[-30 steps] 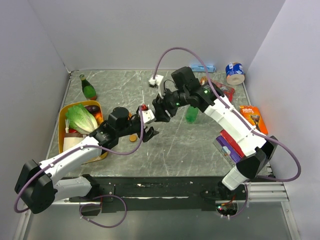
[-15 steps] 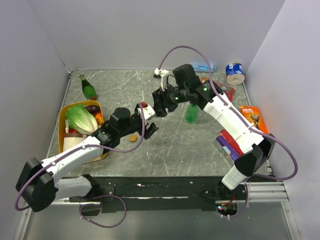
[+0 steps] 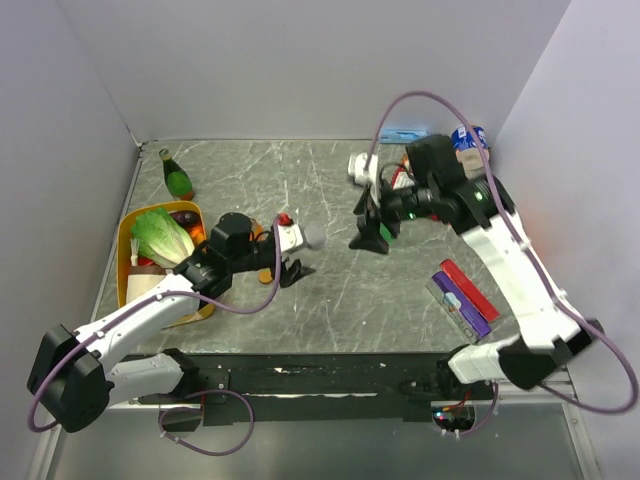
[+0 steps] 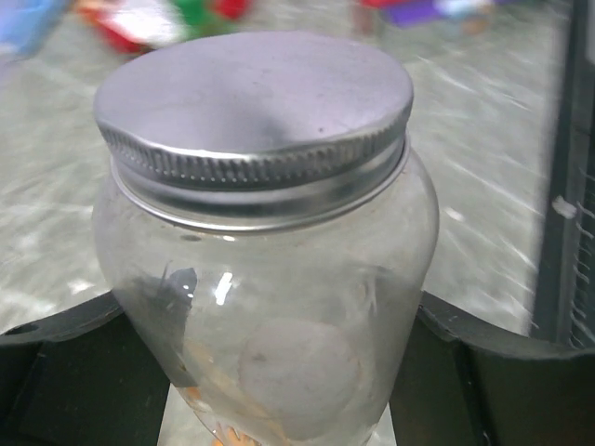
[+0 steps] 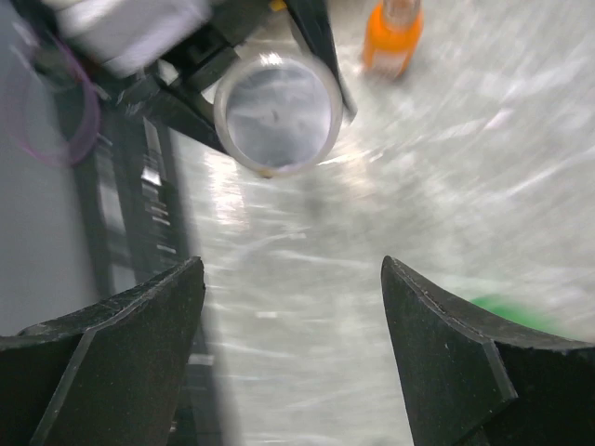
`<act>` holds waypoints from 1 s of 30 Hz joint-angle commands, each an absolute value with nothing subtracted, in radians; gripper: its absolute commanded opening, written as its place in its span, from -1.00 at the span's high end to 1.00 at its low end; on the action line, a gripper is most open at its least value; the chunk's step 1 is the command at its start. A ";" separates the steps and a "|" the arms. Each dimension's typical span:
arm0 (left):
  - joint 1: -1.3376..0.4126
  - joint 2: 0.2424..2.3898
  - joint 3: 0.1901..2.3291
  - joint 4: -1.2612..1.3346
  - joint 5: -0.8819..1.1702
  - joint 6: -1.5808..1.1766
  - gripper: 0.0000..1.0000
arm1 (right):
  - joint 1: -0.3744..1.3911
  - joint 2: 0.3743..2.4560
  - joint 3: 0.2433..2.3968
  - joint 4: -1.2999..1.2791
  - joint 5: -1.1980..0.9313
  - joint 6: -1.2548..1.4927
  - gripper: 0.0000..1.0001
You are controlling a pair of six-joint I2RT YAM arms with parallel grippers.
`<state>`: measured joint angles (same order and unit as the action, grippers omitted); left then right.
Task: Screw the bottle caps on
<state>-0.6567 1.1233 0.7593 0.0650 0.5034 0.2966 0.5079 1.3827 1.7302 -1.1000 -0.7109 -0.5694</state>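
My left gripper (image 3: 303, 243) is shut on the clear bottle (image 4: 279, 307), its black fingers (image 4: 74, 372) pressing both sides of the body. A silvery ridged cap (image 4: 256, 121) sits on the bottle's neck; in the top view this cap (image 3: 313, 236) points to the right. My right gripper (image 3: 370, 236) hangs open a short way to the right, nothing between its fingers (image 5: 112, 353). Its camera looks at the cap (image 5: 279, 111) end on. The green bottle (image 3: 387, 229) stands just behind the right gripper, mostly hidden. The orange bottle (image 5: 395, 32) stands beyond the left gripper.
A yellow tray (image 3: 125, 250) with a lettuce (image 3: 160, 238) lies at the left. A dark-green bottle with red near its base stands at the back left. A blue and white can (image 3: 468, 145) lies at the back right, and flat purple and red boxes (image 3: 460, 295) at the right.
My right gripper has let go of the clear bottle's top, opened wider and drawn back to the right. The left gripper still holds the bottle, shifted slightly.
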 commanded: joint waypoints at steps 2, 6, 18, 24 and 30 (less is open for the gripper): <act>-0.653 1.146 0.862 -0.097 0.770 0.462 0.98 | 0.630 1.267 1.643 -0.983 -0.666 -1.000 -0.73; -0.653 1.161 0.897 -0.143 0.782 0.537 0.98 | 0.701 1.284 1.634 -0.956 -0.630 -1.037 -0.76; -0.653 1.157 0.914 -0.183 0.798 0.592 0.98 | 0.765 1.331 1.629 -0.966 -0.647 -1.071 -0.72; -0.655 1.163 0.925 -0.189 0.801 0.609 0.98 | 0.772 1.356 1.647 -1.019 -0.672 -1.120 -0.69; -0.653 1.169 0.933 -0.186 0.801 0.607 0.98 | 0.782 1.391 1.674 -1.062 -0.687 -1.135 -0.64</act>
<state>-0.6559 1.1625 0.8860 -0.2073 0.7563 0.5838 0.7689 1.3735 1.6234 -1.0344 -0.6579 -1.1149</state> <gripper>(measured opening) 0.776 0.839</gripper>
